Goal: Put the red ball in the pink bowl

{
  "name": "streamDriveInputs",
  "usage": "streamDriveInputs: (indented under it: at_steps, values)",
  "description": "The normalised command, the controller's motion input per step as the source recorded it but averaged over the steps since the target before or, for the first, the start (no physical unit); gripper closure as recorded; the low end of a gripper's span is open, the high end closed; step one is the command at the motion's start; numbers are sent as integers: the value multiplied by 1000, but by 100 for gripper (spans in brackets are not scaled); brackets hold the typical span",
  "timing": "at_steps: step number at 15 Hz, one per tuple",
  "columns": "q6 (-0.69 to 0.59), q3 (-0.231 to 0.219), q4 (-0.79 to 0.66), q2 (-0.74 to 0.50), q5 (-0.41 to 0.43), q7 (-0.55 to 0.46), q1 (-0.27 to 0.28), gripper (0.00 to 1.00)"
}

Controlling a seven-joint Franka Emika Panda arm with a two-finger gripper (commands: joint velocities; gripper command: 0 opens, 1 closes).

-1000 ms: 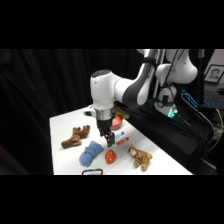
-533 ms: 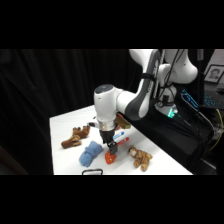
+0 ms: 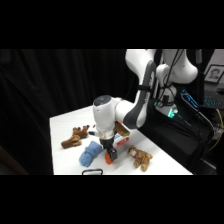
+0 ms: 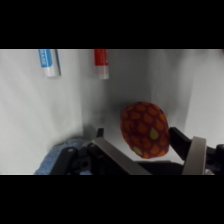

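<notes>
The jaws stood low near the surface's (image 3: 62,127) front edge, one on each side of the ball (image 4: 145,130). A blue cloth (image 3: 90,153) lay just beside them on the left, crowding that side. A brown plush (image 3: 76,137) sat farther toward the left edge, another plush (image 3: 141,158) toward the right. Two markers (image 4: 49,62) lay beyond the ball, with bare surface between. The back left corner stood open.

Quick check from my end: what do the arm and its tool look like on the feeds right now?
The arm is glossy white with rounded, bulbous joint housings and darker seams between segments. The tool at its end is black. In the wrist view its black linkage shows along the bottom, with grey, flat, metallic-looking fingers.
</notes>
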Motion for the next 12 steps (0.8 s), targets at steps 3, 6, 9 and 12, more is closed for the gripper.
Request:
streamDriveInputs:
  at_steps: [3,6,9,12]
  values:
    - [52,-63,201,145,44,42,78,35]
    - [26,-74,116,45,34,54,92,60]
    - [-42,-116,30,-67,4,100,119,84]
    - [-187,-111,-72,-240,-7,127,121,100]
